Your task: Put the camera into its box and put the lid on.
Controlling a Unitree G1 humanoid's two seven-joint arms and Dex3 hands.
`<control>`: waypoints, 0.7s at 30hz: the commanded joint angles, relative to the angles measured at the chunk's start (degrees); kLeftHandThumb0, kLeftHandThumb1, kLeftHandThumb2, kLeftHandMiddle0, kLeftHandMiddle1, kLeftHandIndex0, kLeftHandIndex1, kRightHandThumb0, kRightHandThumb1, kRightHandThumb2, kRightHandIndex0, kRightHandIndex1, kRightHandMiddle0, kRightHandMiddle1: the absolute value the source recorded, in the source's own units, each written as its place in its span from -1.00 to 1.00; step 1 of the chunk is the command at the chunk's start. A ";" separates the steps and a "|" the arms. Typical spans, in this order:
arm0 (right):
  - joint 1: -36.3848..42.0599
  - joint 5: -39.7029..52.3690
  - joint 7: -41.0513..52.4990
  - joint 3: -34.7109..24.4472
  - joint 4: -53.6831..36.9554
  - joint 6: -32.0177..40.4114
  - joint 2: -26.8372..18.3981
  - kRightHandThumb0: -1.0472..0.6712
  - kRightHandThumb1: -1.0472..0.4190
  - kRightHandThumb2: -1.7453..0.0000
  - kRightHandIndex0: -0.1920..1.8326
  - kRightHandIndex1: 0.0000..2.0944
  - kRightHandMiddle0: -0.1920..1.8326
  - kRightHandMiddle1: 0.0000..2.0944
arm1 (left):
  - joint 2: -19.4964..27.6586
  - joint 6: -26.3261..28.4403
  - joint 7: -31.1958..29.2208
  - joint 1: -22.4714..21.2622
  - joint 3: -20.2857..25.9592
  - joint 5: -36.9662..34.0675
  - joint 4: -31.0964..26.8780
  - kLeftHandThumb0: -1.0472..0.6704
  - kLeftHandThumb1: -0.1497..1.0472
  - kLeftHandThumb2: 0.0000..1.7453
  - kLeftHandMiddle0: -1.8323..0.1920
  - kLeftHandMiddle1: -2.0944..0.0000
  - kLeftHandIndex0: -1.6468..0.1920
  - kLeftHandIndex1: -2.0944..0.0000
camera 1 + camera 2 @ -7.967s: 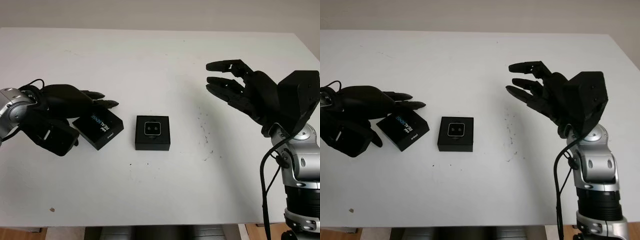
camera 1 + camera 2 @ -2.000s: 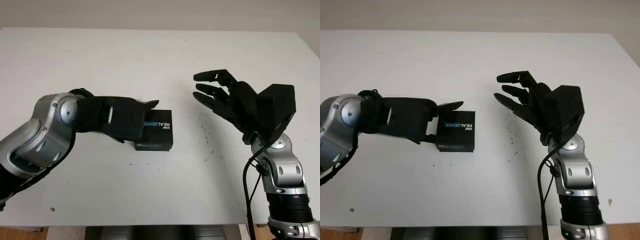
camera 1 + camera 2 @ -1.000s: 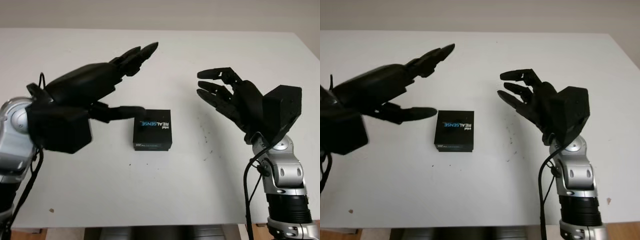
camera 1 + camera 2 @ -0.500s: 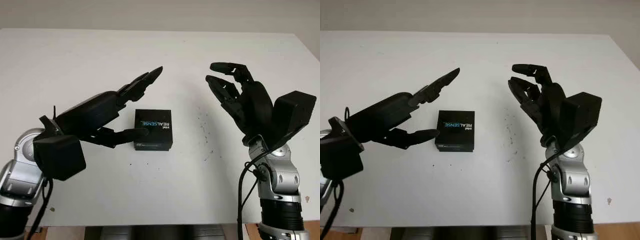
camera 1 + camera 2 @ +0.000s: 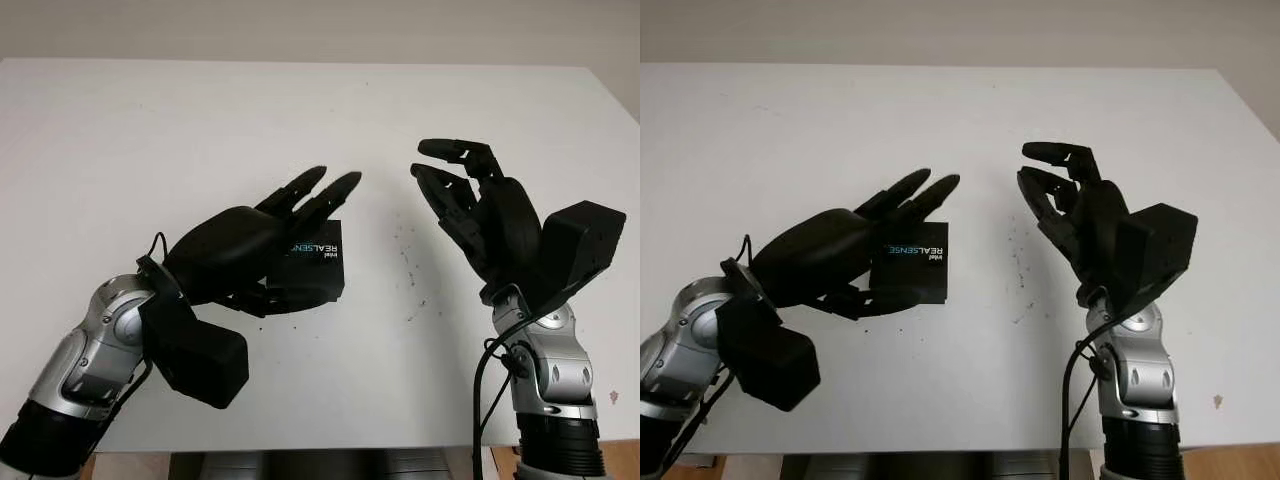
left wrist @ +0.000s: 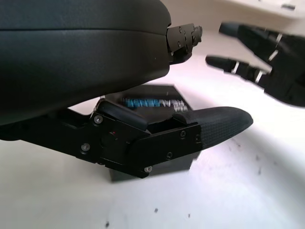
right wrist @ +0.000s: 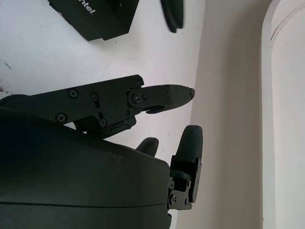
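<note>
A: Since the lid already sits on it, where exactly is the small black cardboard box with the pale lettering on top (image 5: pixel 318 262)?

B: Near the middle of the white desk (image 5: pixel 150 130), flat on its base. The lid looks closed over the box, and the camera itself is out of sight, presumably inside.

A: And the left hand (image 5: pixel 262 232)?

B: It hangs over the left half of the box, fingertips reaching past the far edge. In the left wrist view the thumb (image 6: pixel 209 125) runs along the box's near side, very close to it. The hand has hold of nothing; I cannot tell whether any finger touches the lid.

A: The right hand (image 5: pixel 478 205)?

B: Raised above the desk to the right of the box, well apart from it, open and carrying nothing.

A: So what does the step call for?

B: As I judge it, the lid's seating is the thing to check. If it stands proud on one side, a light, even press straight down on the top would settle it, with the thumb kept off the side wall so the light box does not slide. Pushing at an edge could tip the lid or shove the box across the smooth desk. If the lid is flush, lifting the hand straight up avoids dragging it off.
</note>
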 commanded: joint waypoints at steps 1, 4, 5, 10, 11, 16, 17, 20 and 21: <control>0.53 0.57 -0.04 -0.49 -1.77 -0.31 0.20 -0.26 -1.00 0.74 -0.88 -0.02 -0.90 0.33 | -0.88 1.76 -2.26 0.10 -0.46 -3.75 1.09 -0.81 1.00 -0.14 1.00 1.00 1.00 1.00; 0.77 0.70 -0.71 -0.38 -2.29 0.27 0.49 -0.26 -1.00 0.76 -0.87 -0.02 -0.88 0.34 | -2.85 6.22 -6.73 0.29 0.10 -12.61 2.96 -0.78 1.00 -0.12 1.00 1.00 1.00 1.00; 0.87 0.63 -0.84 -0.32 -2.38 0.23 0.48 -0.26 -1.00 0.77 -0.86 -0.02 -0.88 0.34 | -3.36 7.93 -8.02 0.19 0.25 -15.02 3.56 -0.78 1.00 -0.12 1.00 1.00 1.00 1.00; 1.29 1.23 -0.84 -0.54 -3.08 0.75 0.42 -0.25 -1.00 0.77 -0.85 -0.02 -0.88 0.33 | -2.88 11.73 -10.92 -1.29 -0.90 -16.53 5.98 -0.80 1.00 -0.07 1.00 1.00 1.00 1.00; 1.34 1.33 -0.85 -0.57 -3.20 0.82 0.42 -0.24 -1.00 0.77 -0.85 -0.02 -0.88 0.32 | -2.72 11.90 -11.12 -1.60 -1.16 -16.12 6.37 -0.80 1.00 -0.07 1.00 1.00 1.00 1.00; 1.80 1.71 -0.54 -0.61 -4.16 1.16 0.08 -0.24 -1.00 0.75 -0.86 -0.01 -0.90 0.33 | -1.61 11.95 -11.26 -3.67 -3.60 -10.99 9.63 -0.82 1.00 -0.04 1.00 1.00 1.00 1.00; 1.86 1.79 -0.58 -0.66 -4.23 1.18 0.14 -0.24 -1.00 0.75 -0.85 -0.01 -0.90 0.33 | -1.53 11.81 -11.29 -3.95 -3.91 -10.35 10.14 -0.83 1.00 -0.03 1.00 1.00 1.00 1.00; 1.89 2.14 -0.95 -0.72 -4.66 1.78 0.35 -0.24 -1.00 0.76 -0.86 0.00 -0.90 0.33 | -1.23 11.67 -11.61 -4.63 -4.72 -8.89 11.09 -0.85 1.00 -0.03 1.00 1.00 1.00 1.00; 1.89 2.24 -1.05 -0.71 -4.81 2.03 0.38 -0.25 -1.00 0.76 -0.86 0.00 -0.90 0.33 | -1.21 11.54 -11.56 -4.79 -4.91 -8.49 11.44 -0.85 1.00 -0.03 1.00 1.00 1.00 1.00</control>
